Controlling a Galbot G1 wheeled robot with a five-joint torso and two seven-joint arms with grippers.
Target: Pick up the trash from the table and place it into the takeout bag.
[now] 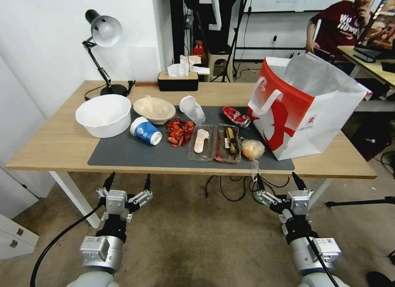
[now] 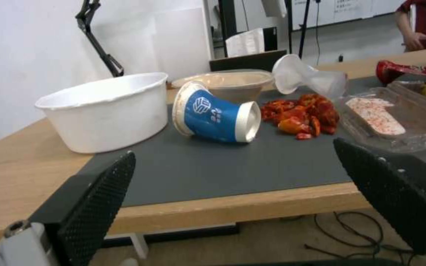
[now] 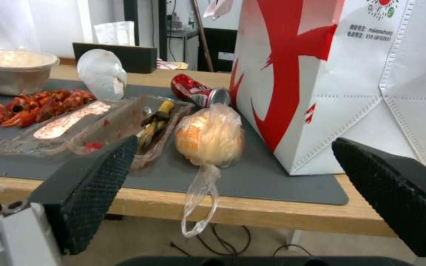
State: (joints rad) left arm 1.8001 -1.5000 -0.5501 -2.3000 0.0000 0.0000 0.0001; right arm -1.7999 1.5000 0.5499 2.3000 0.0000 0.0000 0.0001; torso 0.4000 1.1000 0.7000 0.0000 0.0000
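Note:
Trash lies on the dark mat of the table [image 1: 57, 149]: a blue-and-white paper cup [image 1: 146, 131] [image 2: 216, 116] on its side, a beige bowl [image 1: 154, 109], a clear plastic cup [image 1: 192, 109] tipped over, red food scraps [image 1: 180, 131], two clear trays [image 1: 214, 143], a crushed red soda can [image 1: 236, 116] [image 3: 199, 92] and a small clear bag with a pale lump [image 1: 252, 149] [image 3: 209, 136]. The takeout bag [image 1: 306, 102] [image 3: 341, 74] stands open at the right. My left gripper [image 1: 127, 183] and right gripper [image 1: 279, 181] hang open in front of the table's front edge.
A big white bowl [image 1: 103, 114] sits left of the mat. A desk lamp [image 1: 103, 36] and a black tissue box [image 1: 177, 80] stand along the back edge. Cables lie on the floor under the table. Bare wood stretches at the left end.

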